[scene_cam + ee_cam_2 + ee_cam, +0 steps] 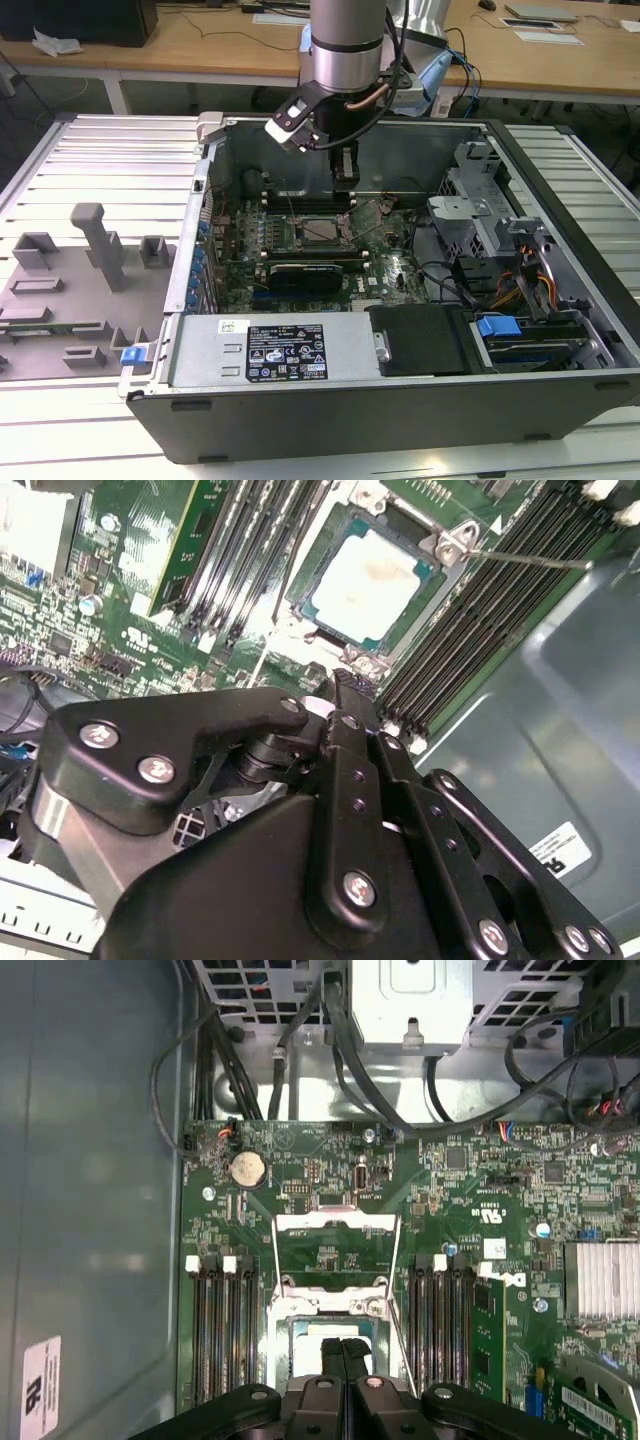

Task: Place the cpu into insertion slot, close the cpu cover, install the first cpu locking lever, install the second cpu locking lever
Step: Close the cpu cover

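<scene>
So we're looking into one open black desktop computer case point(400, 410) lying on a slatted metal table point(90, 150). The black two-finger gripper point(345, 1352) hangs right over the square black-rimmed insertion slot point(297, 235). Its fingers are pressed tight together with nothing between them. We can't tell if the tips actually touch anything below.

The cpu point(372, 575), a small flat square chip with a pale silver-grey top, sits in that slot. The thin silvery metal frame of the cpu cover point(337, 1222) is flipped open, lying back beside the slot with green board showing through its window. One thin wire locking lever point(520, 555) sticks out sideways, unlatched.

Pretty crowded around it:
- two banks of long black memory slots point(225, 1330), one either side of the slot
- one round silver coin battery point(247, 1169)
- one finned silver heatsink point(600, 1280)
- a tangle of black cables point(345, 1050)

Off the case, towards the exterior view's left, there's a cluster of grey plastic fixtures point(90, 265).
</scene>
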